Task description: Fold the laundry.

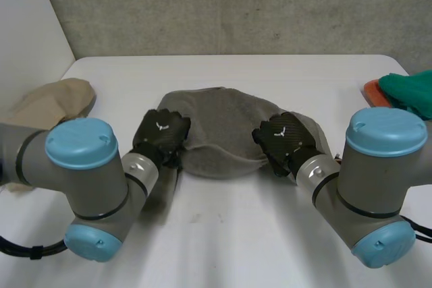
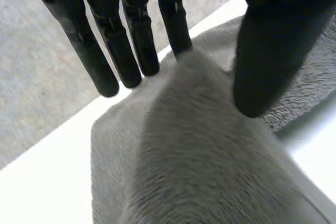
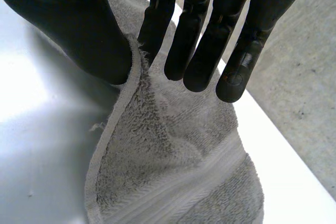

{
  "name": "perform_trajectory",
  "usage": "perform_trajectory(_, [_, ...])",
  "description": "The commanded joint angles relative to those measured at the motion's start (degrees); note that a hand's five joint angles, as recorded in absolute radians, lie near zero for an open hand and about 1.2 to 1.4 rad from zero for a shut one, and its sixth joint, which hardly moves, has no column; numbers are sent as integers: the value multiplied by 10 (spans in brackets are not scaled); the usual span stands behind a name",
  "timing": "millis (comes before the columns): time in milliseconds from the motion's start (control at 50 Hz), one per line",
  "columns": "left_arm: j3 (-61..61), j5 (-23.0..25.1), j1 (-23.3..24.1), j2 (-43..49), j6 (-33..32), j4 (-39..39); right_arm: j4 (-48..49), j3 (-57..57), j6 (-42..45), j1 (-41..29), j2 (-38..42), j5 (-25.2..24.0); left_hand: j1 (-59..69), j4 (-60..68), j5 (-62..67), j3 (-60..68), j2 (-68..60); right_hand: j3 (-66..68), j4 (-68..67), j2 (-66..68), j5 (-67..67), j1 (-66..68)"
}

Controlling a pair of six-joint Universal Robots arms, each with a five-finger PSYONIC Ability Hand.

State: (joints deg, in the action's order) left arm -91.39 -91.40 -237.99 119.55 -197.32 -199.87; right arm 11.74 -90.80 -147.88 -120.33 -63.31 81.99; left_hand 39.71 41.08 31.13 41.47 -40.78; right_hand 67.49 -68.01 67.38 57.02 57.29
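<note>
- You have the white table (image 1: 223, 234) under everything, with both arms reaching in from the near side
- The grey towel (image 1: 223, 129) lies bunched at the table's middle, between the two hands. Its far side is rounded and its near edge sags in a curve from one hand to the other
- The left hand (image 1: 160, 133) sits over the towel's left part and the right hand (image 1: 283, 138) at its near right end, each touching the cloth
- In the left wrist view, a ridge of towel rises under the palm into the gap between thumb (image 2: 265, 51) and fingers (image 2: 136, 35). The fingers are straight and close together. The one nearest the thumb touches the ridge, and the others reach past the towel's edge
- Record the left hand as partly open on the towel, thumb on one side of the ridge and fingers on the other
- In the right wrist view, the towel's hemmed edge climbs up between the thumb (image 3: 73, 24) and the nearest of the straight fingers (image 3: 199, 40). The rest of the cloth hangs below the fingertips onto the table
- Record the right hand as narrow, nipping the hem
- A beige cloth (image 1: 57, 99) lies heaped at the table's left edge, well apart from the towel
- A green cloth (image 1: 410, 91) lies at the right edge, on top of an orange thing (image 1: 373, 89)
</note>
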Motion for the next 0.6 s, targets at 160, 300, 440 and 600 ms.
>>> perform_trajectory(160, [-80, -51, 15, -107, 7, -4, 16, 18, -151, 13, 14, 3, -144, -157, -158, -161, 154, 125, -120, 126, 130, 227])
perform_trajectory(300, [-143, -128, 39, -125, 29, 12, 16, 17, -165, 13, 14, -2, -179, -193, -193, -196, 190, 125, -120, 126, 130, 227])
perform_trajectory(440, [-172, -186, 63, -124, 65, 60, 16, 15, -164, 10, 26, 1, -179, -193, -193, -196, 190, 125, -120, 126, 130, 227])
perform_trajectory(600, [-172, -230, 89, -111, 87, 85, 16, 15, -163, 9, 32, 1, -181, -194, -195, -198, 191, 125, -120, 126, 130, 227])
